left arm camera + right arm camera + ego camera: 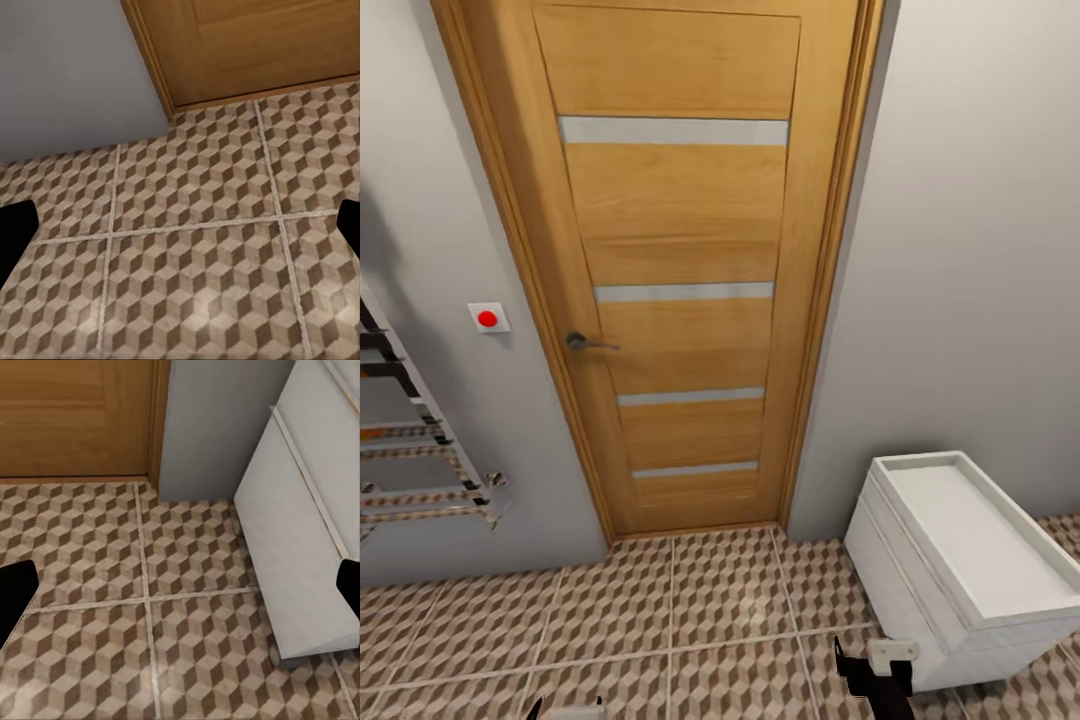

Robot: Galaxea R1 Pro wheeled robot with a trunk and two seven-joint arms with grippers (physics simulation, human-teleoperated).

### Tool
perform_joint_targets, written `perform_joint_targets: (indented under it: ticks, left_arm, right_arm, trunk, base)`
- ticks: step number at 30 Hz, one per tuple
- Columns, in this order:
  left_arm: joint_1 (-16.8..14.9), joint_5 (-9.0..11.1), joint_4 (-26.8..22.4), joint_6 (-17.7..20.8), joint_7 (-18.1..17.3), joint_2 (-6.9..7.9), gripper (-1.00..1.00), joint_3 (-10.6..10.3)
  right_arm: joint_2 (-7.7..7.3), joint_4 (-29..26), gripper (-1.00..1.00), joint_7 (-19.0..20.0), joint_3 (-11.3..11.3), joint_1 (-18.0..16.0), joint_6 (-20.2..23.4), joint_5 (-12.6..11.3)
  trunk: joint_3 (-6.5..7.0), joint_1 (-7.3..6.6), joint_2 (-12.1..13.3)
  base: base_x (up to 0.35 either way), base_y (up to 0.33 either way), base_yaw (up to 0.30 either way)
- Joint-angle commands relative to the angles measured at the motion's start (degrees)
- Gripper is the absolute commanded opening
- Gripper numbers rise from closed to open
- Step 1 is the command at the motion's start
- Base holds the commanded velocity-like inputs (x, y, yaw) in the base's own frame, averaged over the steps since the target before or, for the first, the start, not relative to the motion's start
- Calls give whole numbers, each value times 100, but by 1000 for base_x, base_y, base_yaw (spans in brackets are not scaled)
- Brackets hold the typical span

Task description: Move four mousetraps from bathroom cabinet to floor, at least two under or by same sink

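— While the robot faces this closed wooden door (680, 270), can you make out which way the cabinet lies from either hand?

— No. Ahead is the door, grey wall on both sides, a towel rail (415, 440) at far left, and a small white boxy unit (950, 560) with a recessed top on the right. That unit is not the orange-brown cabinet. I can find no mousetraps, cabinet or sink ahead, so their direction cannot be told.

— And the floor?

— The bathroom floor (690, 610), cube-patterned tile with pale grout, runs from the door's foot toward us. It is bare where visible.

— The hands?

— The left gripper (180, 232) hangs over bare tile near the door's left corner, its dark fingertips (15, 232) wide apart at the frame edges, holding nothing. The right gripper (180, 592) is spread likewise and empty, with the white unit's front just beside it.

— Which arm is nearer the traps?

— Cannot say. I judge the base must turn away from the door first.
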Motion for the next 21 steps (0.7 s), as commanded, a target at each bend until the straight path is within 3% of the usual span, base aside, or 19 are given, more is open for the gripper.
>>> perform_joint_targets:
  ticks: [1,21]
  left_arm:
    - [-12,58,26,-34,-1,-6,100,-50]
    - [-12,58,26,-34,-1,-6,100,-50]
  right_arm:
    - [-2,-5,100,-35,51,-1,-5,-17]
    - [-2,-5,100,-35,51,-1,-5,-17]
  trunk:
    - [-10,2,-9]
    - [-10,2,-9]
  base:
    - [0,0,290]
    - [0,0,290]
